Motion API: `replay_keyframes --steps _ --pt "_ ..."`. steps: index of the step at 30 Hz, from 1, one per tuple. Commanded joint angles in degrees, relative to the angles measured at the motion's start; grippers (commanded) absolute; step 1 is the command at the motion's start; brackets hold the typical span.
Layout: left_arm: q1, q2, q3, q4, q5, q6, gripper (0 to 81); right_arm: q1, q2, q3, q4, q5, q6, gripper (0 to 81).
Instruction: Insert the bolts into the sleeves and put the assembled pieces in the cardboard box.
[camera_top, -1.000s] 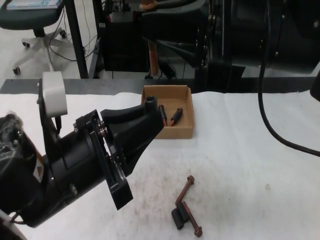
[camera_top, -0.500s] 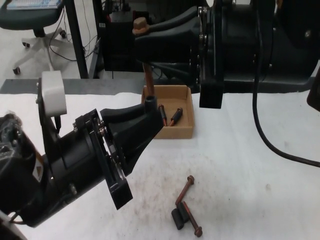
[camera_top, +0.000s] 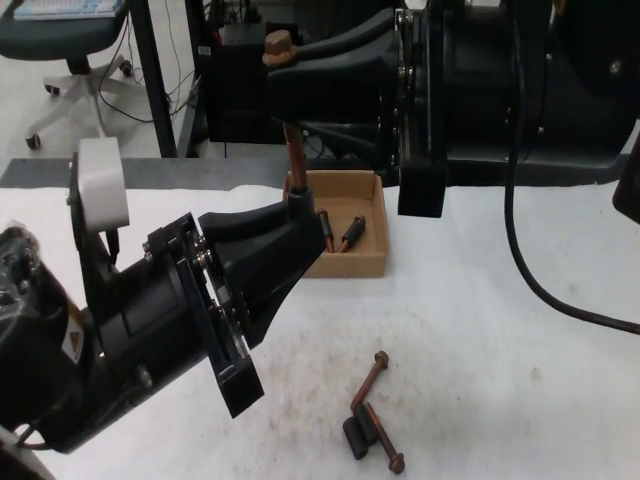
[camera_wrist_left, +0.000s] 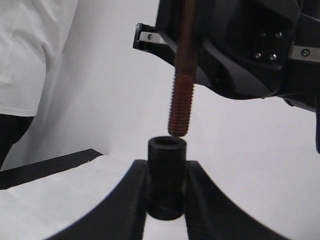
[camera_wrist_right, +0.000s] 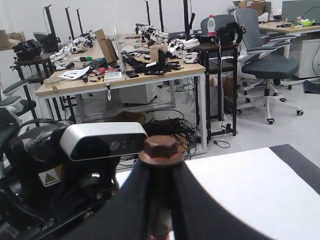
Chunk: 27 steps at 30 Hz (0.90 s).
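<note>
The left tool (camera_wrist_left: 166, 190) squeezes the sleeve (camera_wrist_left: 167, 155), and the right tool (camera_wrist_right: 160, 175) pinches the bolt (camera_wrist_left: 181, 85) just above its hole. Hold the bolt straight and go down slowly.

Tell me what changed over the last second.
The right gripper, shut on a copper-coloured threaded bolt, came down, bringing the bolt's tip just above the black cylindrical sleeve clamped in the left gripper, which shifted slightly. Unchanged: the brown cardboard box with its assembled pieces, and the loose bolts on the white bench cover.
</note>
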Motion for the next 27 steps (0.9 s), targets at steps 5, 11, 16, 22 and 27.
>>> replay_keyframes --steps 5,11,16,22,27 --pt "-0.07 -0.58 -2.01 -1.17 0.42 0.22 0.2 -0.09 -0.13 -0.07 -0.98 -0.21 -0.26 0.9" --pt "-0.07 -0.58 -2.08 -1.17 0.42 0.22 0.2 -0.09 -0.13 -0.07 -0.98 -0.21 -0.26 0.9" --pt "-0.07 -0.58 -2.04 -1.71 0.42 0.22 0.2 -0.09 -0.13 -0.07 -0.84 -0.21 -0.26 0.9" --pt "-0.07 -0.58 -2.04 -5.76 -0.07 0.22 0.2 -0.09 -0.13 -0.07 -0.20 -0.04 -0.26 0.9" --pt "-0.07 -0.58 -2.04 -6.01 -0.06 0.07 0.2 -0.09 -0.13 -0.07 0.43 -0.04 -0.26 0.9"
